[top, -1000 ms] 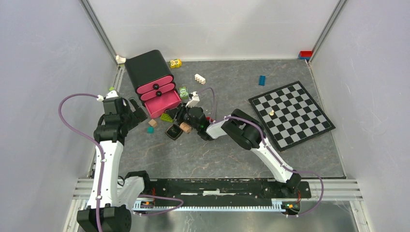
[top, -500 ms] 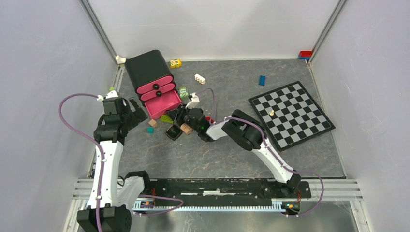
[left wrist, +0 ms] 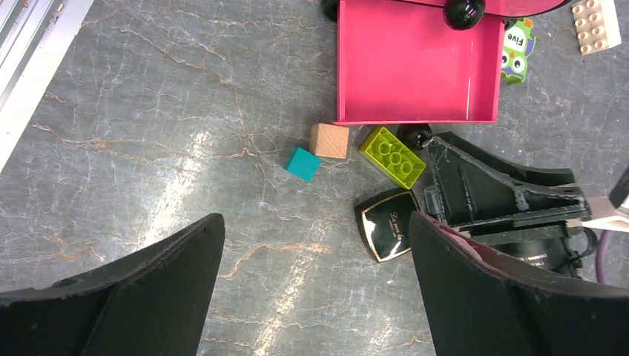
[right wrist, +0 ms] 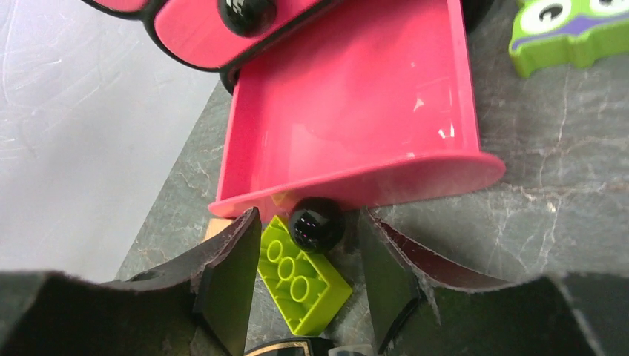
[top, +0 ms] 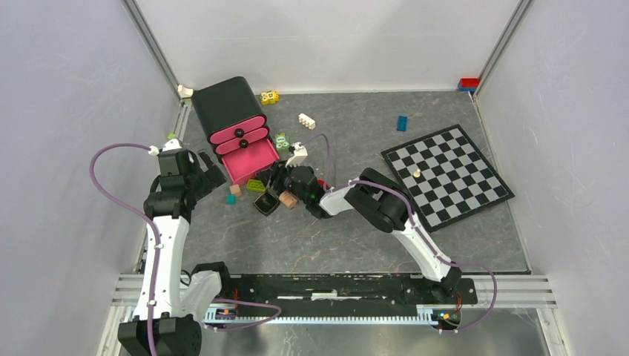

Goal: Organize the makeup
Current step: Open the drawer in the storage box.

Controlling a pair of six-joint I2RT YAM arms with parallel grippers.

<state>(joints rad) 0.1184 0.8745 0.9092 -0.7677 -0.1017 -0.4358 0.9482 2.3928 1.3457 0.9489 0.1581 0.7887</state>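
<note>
A square black compact [left wrist: 386, 234] with gold lettering lies on the grey mat, in front of the open pink drawer [left wrist: 412, 67] of a black organizer [top: 226, 107]. My right gripper [right wrist: 308, 219] is open, its fingers standing on either side of the drawer's black knob [right wrist: 317, 225] without touching it, over a lime brick [right wrist: 304, 274]. My left gripper [left wrist: 317, 222] hovers open above bare mat left of the compact, holding nothing. A small tan item [top: 288, 199], too small to identify, lies beside the right wrist. The drawer is empty.
A wooden cube [left wrist: 329, 141] and a teal cube [left wrist: 303, 164] lie just left of the lime brick. A green monster piece [right wrist: 571, 30] sits right of the drawer. A chessboard [top: 446, 176] lies at the right, with white [top: 306, 120] and blue [top: 401, 123] bricks behind.
My right gripper's jaws have widened around the drawer knob, and that arm has shifted slightly. The left arm has stayed put.
</note>
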